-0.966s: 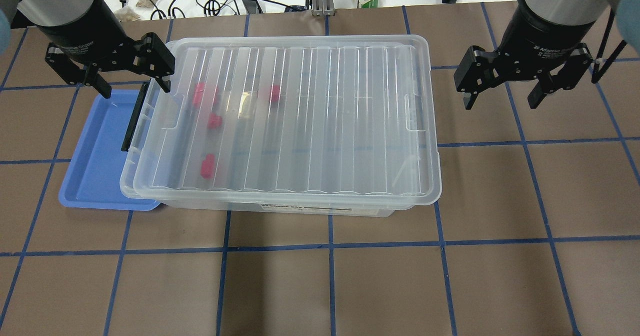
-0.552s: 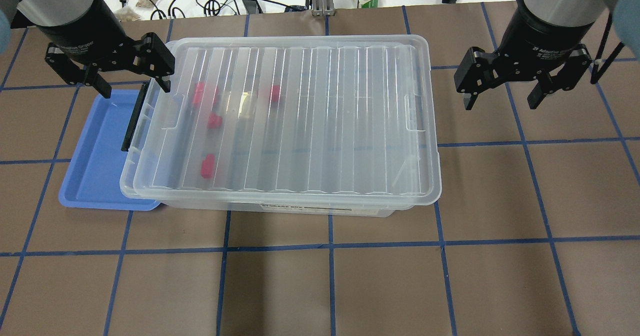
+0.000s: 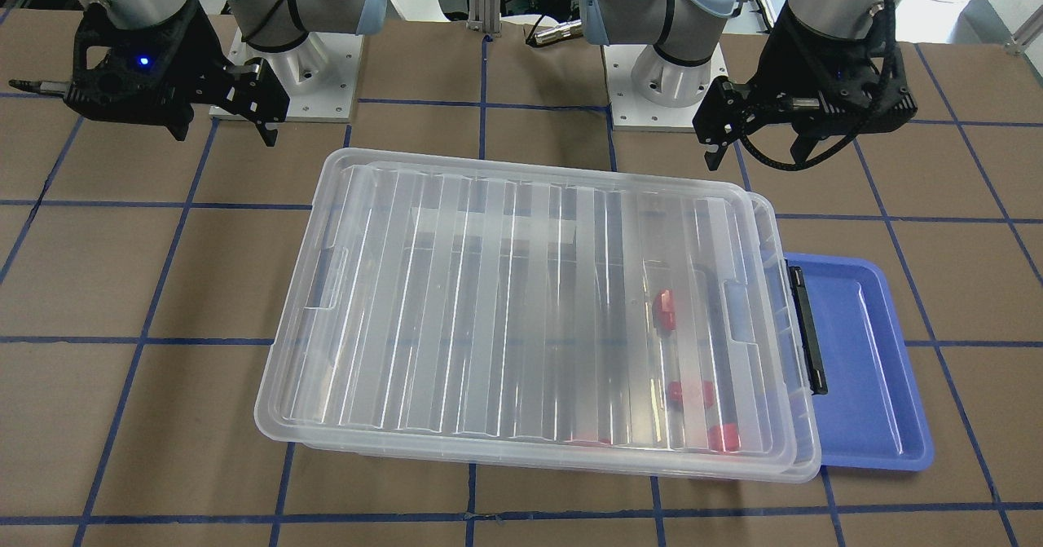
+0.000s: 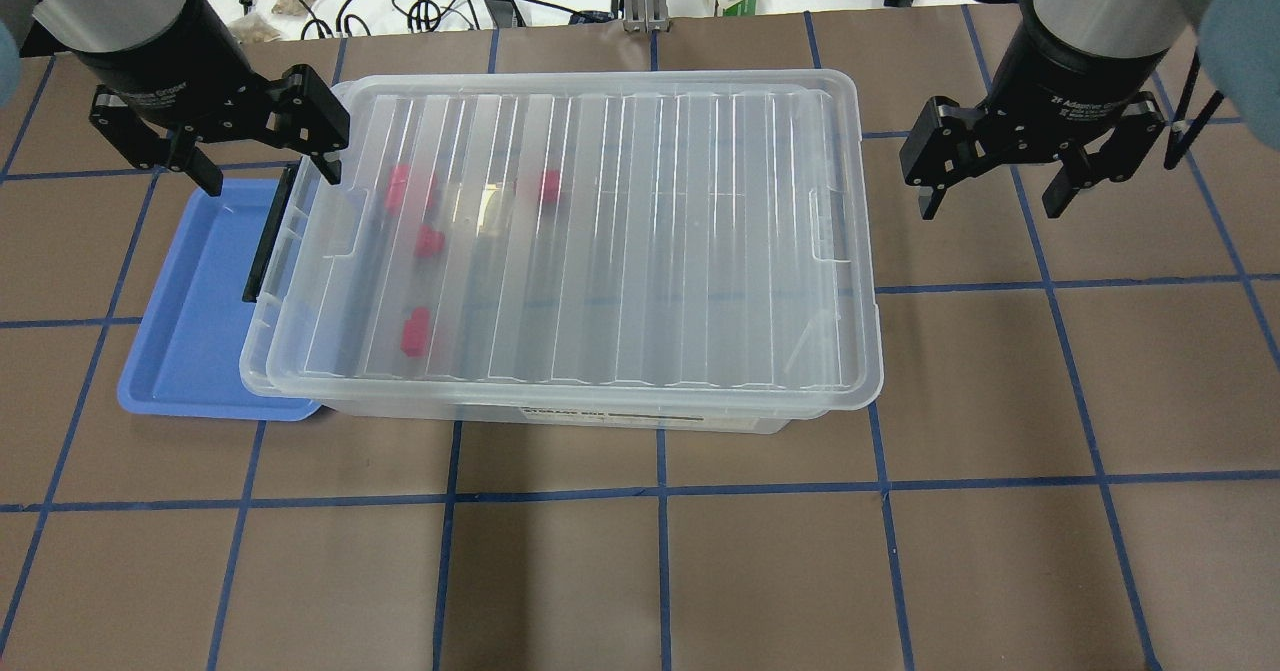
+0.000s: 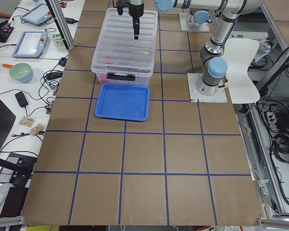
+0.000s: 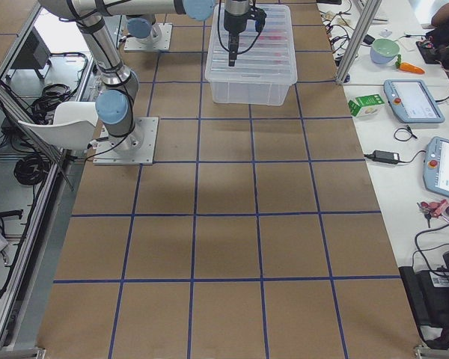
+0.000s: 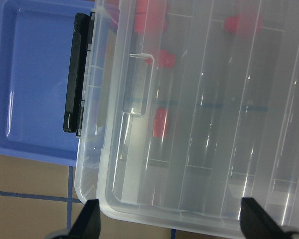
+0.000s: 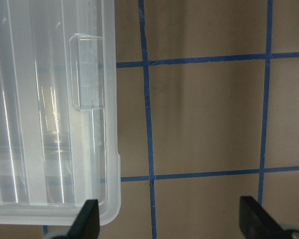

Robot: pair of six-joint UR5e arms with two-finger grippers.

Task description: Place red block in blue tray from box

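hovering over the handle end of the box (image 4: 700, 416), the left gripper (image 4: 268, 179) has its fingers spread wide apart and touches neither box nor tray. the black clip handle (image 4: 262, 241) lies just below the gap between those fingers. the blue tray (image 4: 190, 331) sits flat on the table (image 4: 1000, 401), below and outboard of the left gripper; its inner edge is hidden under the box's overhanging rim. the ribbed clear lid (image 4: 640, 241) rests on the box. through it, four red pieces show, all in the end of the box nearest the left gripper, just inboard of its inner finger. one red block (image 4: 412, 332) lies nearest the box's front wall, two more lie closer to the gripper, and a fourth lies further inboard; all are blurred by the lid. the right gripper (image 4: 990, 206) hangs over bare table just beyond the opposite end of the box, fingers likewise wide apart, clear of the box. its wrist view shows the box corner off to one side of its fingers, with only taped table between them.
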